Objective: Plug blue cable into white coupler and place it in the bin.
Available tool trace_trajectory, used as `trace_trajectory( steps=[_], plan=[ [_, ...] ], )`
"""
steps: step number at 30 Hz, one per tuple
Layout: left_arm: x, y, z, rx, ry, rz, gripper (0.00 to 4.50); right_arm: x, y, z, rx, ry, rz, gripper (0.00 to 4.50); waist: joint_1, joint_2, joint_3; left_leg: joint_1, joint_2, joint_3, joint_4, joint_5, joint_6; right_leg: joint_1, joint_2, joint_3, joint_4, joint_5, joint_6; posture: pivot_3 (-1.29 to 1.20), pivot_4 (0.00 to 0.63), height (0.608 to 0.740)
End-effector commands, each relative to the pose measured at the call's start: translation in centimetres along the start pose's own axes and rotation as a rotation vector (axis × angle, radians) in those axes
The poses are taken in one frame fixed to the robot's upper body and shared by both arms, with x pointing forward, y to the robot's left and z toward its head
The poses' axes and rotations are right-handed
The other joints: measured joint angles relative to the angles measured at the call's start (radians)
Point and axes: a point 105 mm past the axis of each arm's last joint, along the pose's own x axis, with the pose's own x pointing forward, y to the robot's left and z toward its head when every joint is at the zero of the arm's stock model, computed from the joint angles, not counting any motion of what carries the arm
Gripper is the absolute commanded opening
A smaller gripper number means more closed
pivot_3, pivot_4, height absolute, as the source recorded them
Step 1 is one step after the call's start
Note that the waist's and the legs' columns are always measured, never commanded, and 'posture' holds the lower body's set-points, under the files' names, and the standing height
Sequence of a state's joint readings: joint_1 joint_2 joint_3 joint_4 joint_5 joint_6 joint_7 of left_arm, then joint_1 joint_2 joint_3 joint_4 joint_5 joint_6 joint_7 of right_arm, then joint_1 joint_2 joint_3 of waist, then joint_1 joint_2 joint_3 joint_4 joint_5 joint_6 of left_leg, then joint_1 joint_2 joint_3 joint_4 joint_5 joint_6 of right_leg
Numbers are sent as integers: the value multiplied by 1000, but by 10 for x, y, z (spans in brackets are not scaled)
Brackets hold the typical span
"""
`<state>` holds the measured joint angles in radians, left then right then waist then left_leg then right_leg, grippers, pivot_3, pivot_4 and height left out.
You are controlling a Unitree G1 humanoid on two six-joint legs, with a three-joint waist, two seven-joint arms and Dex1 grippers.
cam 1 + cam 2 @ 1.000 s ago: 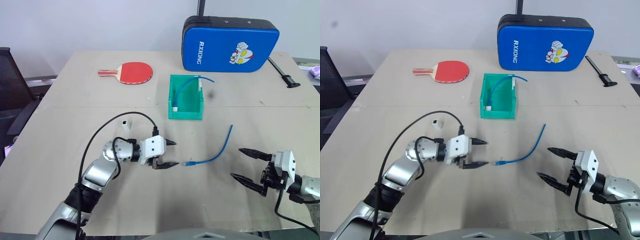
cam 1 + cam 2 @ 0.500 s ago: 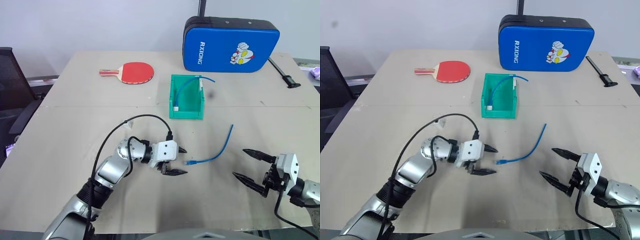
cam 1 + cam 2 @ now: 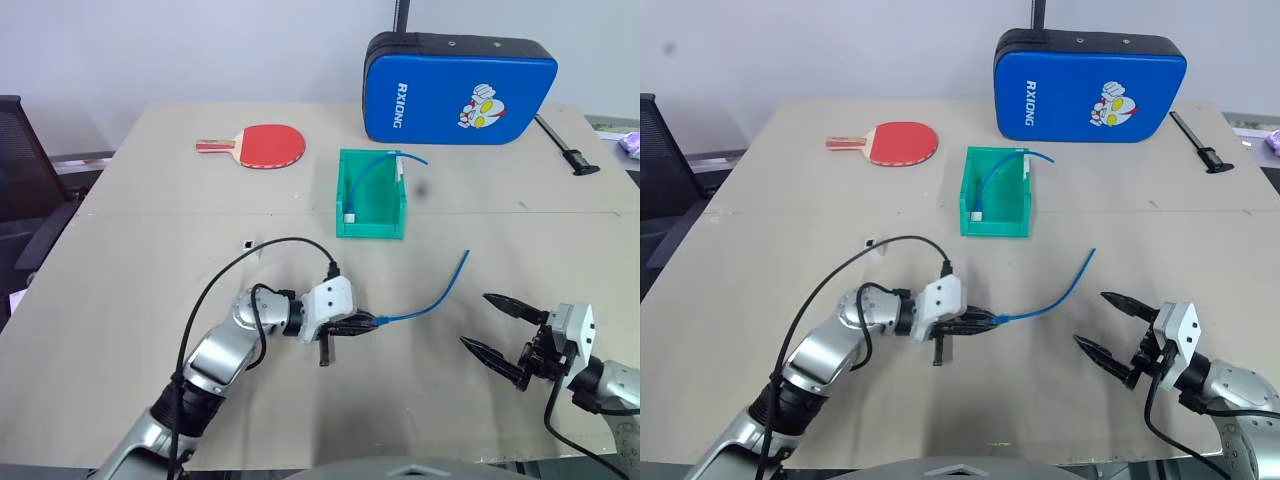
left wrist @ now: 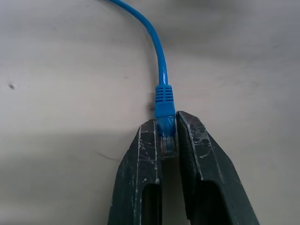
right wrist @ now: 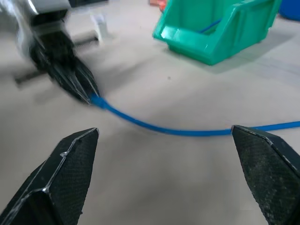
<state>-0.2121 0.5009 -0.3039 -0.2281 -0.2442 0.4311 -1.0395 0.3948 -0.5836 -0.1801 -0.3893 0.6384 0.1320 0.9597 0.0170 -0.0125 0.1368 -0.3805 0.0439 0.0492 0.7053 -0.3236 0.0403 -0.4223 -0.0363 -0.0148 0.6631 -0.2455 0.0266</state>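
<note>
We see the left gripper (image 3: 362, 322) clenched on the clear plug end of the thin bright-blue cable (image 3: 440, 292), near centre of the beige table (image 3: 150, 300); in the left wrist view both black fingers (image 4: 140, 164) pinch the plug. The cable curves away right and far, toward the small green plastic bin (image 3: 372, 193), which sits farther back and already holds another blue cable. The tiny white box-shaped coupler (image 3: 247, 243) sits on the table left of the bin, far-left of the left gripper, apart from it. The right gripper (image 3: 492, 324) hovers near right, fingers spread wide, holding nothing. A red paddle (image 3: 263, 144) and blue padded case (image 3: 460, 88) lie far.
</note>
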Motion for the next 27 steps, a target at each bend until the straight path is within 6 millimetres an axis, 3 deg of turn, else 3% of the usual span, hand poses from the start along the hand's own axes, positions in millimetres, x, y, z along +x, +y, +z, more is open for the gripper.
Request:
trace_trajectory(
  steps=[1,4,8,12,19,22,27],
  plan=[
    [-11,5,34,-184,-208,24,40,10,27,9,178,-8,106,4500,1,-1,0,-1,0,-2,1,0,0,0,-1,-1,0,0,0,0,150,681],
    [-15,0,46,-302,-291,-16,40,18,39,6,266,25,152,4500,-2,-1,0,0,0,-2,1,0,0,2,-1,-1,0,0,0,0,150,681],
    [-18,-14,55,-402,-342,-114,40,47,40,16,308,-54,171,4500,-7,-1,1,2,-1,-2,1,0,-1,3,0,0,0,0,0,0,150,681],
    [-20,-22,64,-484,-397,-204,40,78,40,47,413,-206,229,4500,-4,-1,0,2,-2,-3,2,1,-2,3,1,0,1,0,0,0,150,681],
    [-14,-20,72,-486,-432,-215,40,83,53,59,533,-210,361,4500,-1,-1,1,-1,-5,-8,1,2,-3,3,1,1,-1,0,0,0,150,681],
    [-11,-20,77,-496,-463,-221,0,84,53,63,559,-223,373,3676,-2,-2,1,-1,-6,-8,1,2,-2,3,1,1,-1,0,0,0,150,681],
    [-11,-22,76,-500,-467,-230,0,85,47,73,574,-264,365,1308,-3,-1,1,0,-5,-10,1,2,-2,4,2,2,1,0,0,0,150,681]
  ],
)
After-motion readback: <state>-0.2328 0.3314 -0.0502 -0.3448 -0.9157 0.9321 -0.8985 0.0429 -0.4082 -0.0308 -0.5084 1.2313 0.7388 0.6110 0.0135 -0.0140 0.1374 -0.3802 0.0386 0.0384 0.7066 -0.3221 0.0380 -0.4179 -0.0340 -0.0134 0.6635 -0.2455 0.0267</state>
